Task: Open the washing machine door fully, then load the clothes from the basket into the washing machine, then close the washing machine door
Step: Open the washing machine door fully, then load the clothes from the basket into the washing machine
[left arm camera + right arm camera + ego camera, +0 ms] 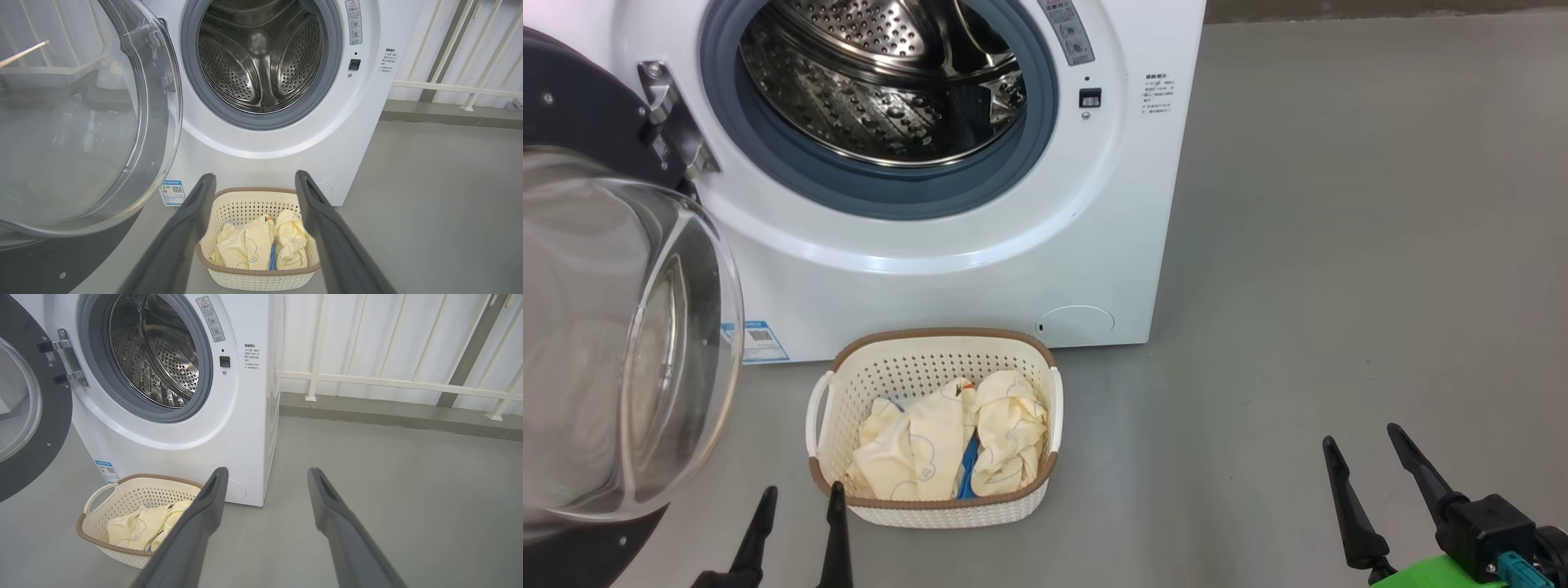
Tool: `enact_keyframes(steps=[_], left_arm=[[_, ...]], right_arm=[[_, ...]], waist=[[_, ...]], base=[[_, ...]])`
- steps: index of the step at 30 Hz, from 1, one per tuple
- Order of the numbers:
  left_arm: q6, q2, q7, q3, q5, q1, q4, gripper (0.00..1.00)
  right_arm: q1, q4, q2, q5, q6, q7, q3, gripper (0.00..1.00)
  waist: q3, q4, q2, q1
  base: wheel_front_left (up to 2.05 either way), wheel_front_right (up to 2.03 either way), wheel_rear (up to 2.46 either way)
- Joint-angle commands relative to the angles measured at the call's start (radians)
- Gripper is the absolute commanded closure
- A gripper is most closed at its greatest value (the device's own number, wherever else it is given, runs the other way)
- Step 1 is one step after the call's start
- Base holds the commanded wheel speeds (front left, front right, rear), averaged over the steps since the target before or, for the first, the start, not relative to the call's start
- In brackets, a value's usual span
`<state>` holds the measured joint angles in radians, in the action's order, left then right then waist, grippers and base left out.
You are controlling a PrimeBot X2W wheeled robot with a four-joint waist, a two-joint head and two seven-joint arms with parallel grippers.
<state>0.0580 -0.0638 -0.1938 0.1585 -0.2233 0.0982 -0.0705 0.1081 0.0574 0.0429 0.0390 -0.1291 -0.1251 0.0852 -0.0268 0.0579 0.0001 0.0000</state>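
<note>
The white washing machine (980, 278) stands ahead with its door (621, 343) swung wide open to the left, glass bowl bulging toward me; the steel drum (882, 73) looks bare. On the floor before it sits the cream basket (935, 510) holding pale yellow clothes (947, 441) and a blue piece (968, 474). My left gripper (800, 502) hovers open just short of the basket's near-left corner. Well to the right, my right gripper (1364, 445) is open over bare floor. The left wrist view frames the basket (257, 277) between open fingers (184, 228); the basket (98, 541) lies left of the right gripper (267, 475).
Grey floor (1339, 245) spreads to the right of the machine. A white railing (388, 381) and a low kerb run behind. The open door (73, 122) juts out on the left, close beside my left arm.
</note>
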Motion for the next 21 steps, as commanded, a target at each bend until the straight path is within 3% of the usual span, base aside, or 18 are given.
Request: enact_keyframes(steps=[1, 13, 21], left_arm=[[0.013, -0.012, -0.006, -0.029, -0.006, -0.036, 0.017, 0.0], [0.024, -0.02, -0.013, -0.025, -0.005, -0.043, 0.016, 0.0], [0.031, -0.021, -0.016, -0.016, -0.004, -0.046, 0.019, 0.0]], right_arm=[[-0.026, 0.022, 0.007, 0.011, -0.002, -0.008, -0.024, 0.0], [-0.026, 0.024, 0.007, 0.012, -0.002, -0.007, -0.018, 0.0], [-0.022, 0.032, 0.007, 0.013, -0.002, -0.003, -0.015, 0.0]], waist=[[0.001, 0.0, -0.0001, 0.0], [0.002, -0.003, -0.0001, 0.0], [0.0, 0.001, -0.0001, 0.0]], base=[[0.0, 0.0, 0.0], [0.05, -0.05, 0.0], [0.95, -0.95, 0.0]])
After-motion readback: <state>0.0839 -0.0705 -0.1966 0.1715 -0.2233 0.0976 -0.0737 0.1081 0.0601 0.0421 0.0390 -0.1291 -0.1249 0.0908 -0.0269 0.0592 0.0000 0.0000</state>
